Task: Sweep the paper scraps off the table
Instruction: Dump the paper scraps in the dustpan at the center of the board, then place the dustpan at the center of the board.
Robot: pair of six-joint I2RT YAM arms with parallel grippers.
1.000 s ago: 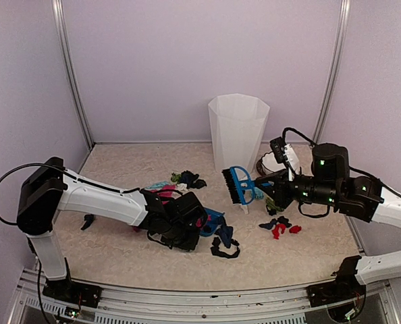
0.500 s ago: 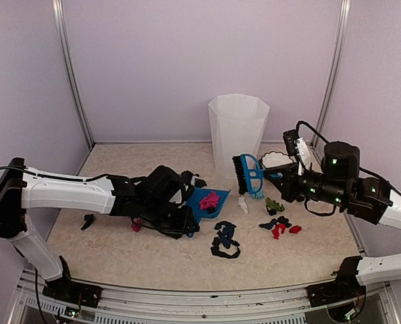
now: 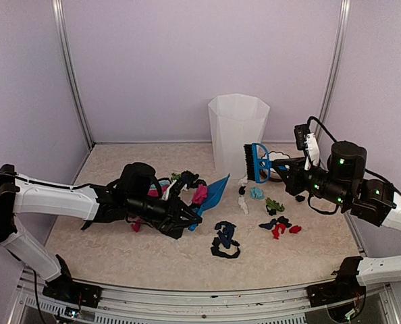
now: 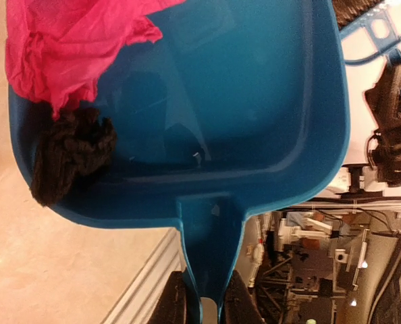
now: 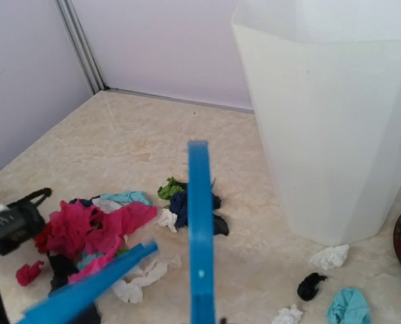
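There are two arms, and each one holds one tool. The left gripper (image 4: 206,307) is squeezed tight on the thin handle of the one blue dustpan (image 4: 241,115). One finger presses each side of the handle. The pan is tipped, with its wide edge pointing up and toward the bin. Two bits lie inside it: one big pink scrap (image 4: 65,47) and one small black scrap (image 4: 69,155). Both sit together in one corner of the pan.

The right gripper (image 3: 288,172) is closed on the one blue brush (image 3: 256,163). It holds the brush up in the air, just beside the one tall white bin (image 3: 238,131).

Most of the paper scraps (image 3: 225,240) lie on the table (image 3: 119,253), not in the bin. A pile of pink, green, dark and white bits (image 3: 181,180) sits behind the pan. A dark blue and black bunch lies in front of the pan, nearer the arms. More to the right there is one teal bit (image 3: 256,193), one green bit (image 3: 275,204) and a little group of red bits (image 3: 281,230). One white strip (image 3: 243,203) lies between the pan and the teal bit. At the foot of the bin, the right wrist camera shows one white bit (image 5: 329,257) and one black bit (image 5: 308,287) close together. Far to the left, one small pink bit (image 3: 136,225) lies by the left arm.
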